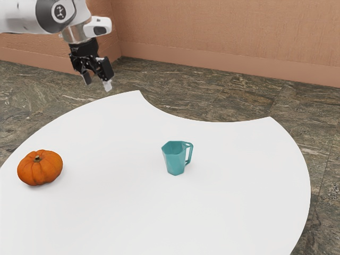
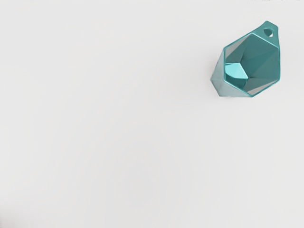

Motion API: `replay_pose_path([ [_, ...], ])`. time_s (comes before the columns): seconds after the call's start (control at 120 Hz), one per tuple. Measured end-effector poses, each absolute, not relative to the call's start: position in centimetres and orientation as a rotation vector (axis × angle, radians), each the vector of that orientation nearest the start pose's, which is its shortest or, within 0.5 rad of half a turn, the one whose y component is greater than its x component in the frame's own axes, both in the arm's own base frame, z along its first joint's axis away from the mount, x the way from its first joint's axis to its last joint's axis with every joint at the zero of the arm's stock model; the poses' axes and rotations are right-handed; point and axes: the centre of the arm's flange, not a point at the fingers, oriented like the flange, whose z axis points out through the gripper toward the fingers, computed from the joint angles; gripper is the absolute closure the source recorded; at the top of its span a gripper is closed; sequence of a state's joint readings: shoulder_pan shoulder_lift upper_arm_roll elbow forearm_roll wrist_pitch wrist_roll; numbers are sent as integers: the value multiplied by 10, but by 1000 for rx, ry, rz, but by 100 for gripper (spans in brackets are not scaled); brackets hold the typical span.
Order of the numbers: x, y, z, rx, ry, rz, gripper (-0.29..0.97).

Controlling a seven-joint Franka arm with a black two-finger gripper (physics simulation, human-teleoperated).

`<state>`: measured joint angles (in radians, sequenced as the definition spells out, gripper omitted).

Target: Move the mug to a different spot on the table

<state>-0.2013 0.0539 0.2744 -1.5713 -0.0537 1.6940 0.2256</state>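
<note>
The teal mug (image 1: 177, 158) stood upright near the middle of the white table (image 1: 133, 218), handle toward the exterior view's right. The hand (image 1: 98, 82) hung above the table's far edge, well apart from the mug, fingers spread and empty. An orange pumpkin (image 1: 40, 167) sat at the exterior view's left.

The arm (image 1: 32, 16) is cut off at the exterior view's upper left corner. There the table (image 1: 159, 223) runs past the lower edge, and the mug (image 1: 175, 159) hides its inner floor behind its near wall
</note>
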Motion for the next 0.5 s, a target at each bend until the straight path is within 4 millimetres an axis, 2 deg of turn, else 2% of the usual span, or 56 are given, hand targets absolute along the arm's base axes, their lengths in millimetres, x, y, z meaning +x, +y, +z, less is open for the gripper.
replay_pose_path([
  [0.125, 584, 45, 601, -3154, 234, -127, 2],
  [0.208, 594, 34, 588, -3150, 276, -108, 2],
  [0.258, 602, 10, 577, -3142, 345, -99, 2],
  [0.442, 632, -104, 521, -3083, 638, -62, 2],
  [0.5, 640, -126, 512, -3068, 693, -76, 2],
])
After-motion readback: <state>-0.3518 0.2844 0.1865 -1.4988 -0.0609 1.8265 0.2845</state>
